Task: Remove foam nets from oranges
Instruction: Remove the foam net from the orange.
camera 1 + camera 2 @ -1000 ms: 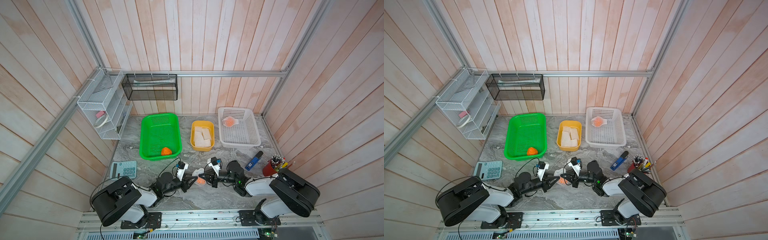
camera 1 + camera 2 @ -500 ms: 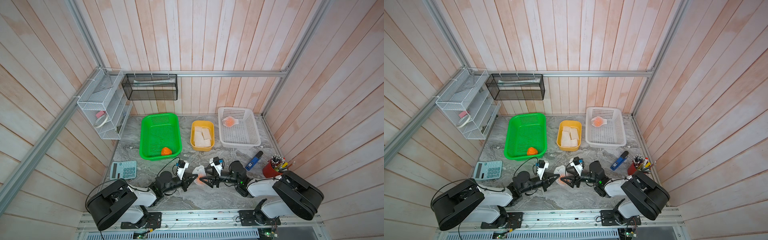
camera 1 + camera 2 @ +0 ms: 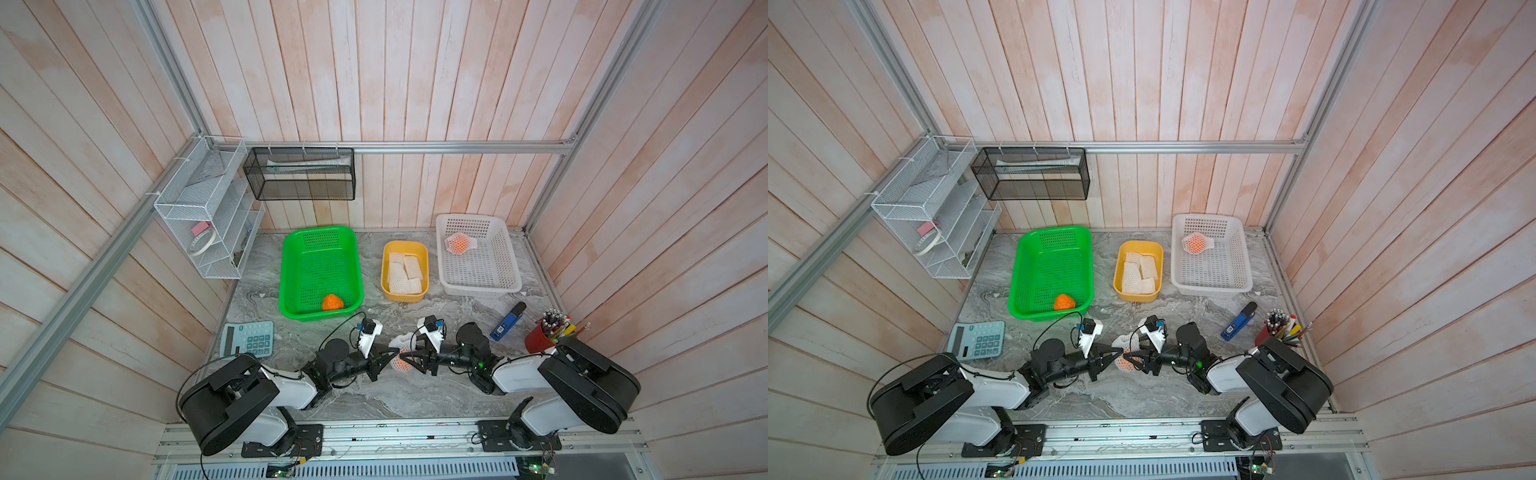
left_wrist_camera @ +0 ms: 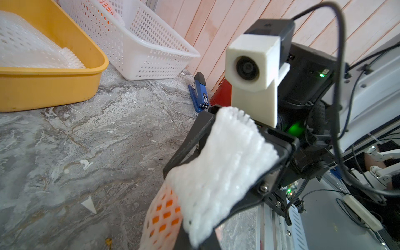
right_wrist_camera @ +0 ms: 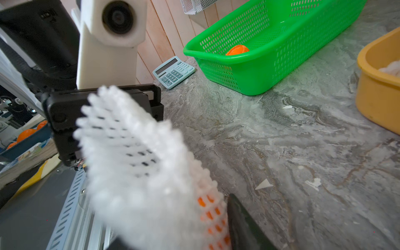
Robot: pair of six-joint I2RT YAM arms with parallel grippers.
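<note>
A netted orange [image 3: 400, 363] is held up above the marble near the front, between my two grippers. My left gripper [image 3: 392, 356] is shut on the foam net [image 4: 218, 164] at the fruit's left side. My right gripper [image 3: 410, 362] has its jaws round the orange [image 5: 213, 218], one finger [image 5: 244, 227] pressed against the mesh. The net's loose end [image 3: 1122, 341] stands up behind the fruit. A bare orange [image 3: 332, 302] sits in the green basket [image 3: 320, 237]. Another netted orange [image 3: 458, 243] rests in the white basket [image 3: 505, 266]. Flattened foam nets [image 3: 404, 272] fill the yellow tub [image 3: 405, 246].
A calculator [image 3: 248, 340] lies at the front left. A blue stapler [image 3: 507, 321] and a red pen cup [image 3: 539, 340] stand at the right. A white wire rack [image 3: 208, 216] and a black mesh box [image 3: 299, 174] hang on the walls.
My left gripper has shut on the net. My right gripper let go, opened wide, then narrowed round the netted orange. The net's white loose end now shows behind the fruit.
</note>
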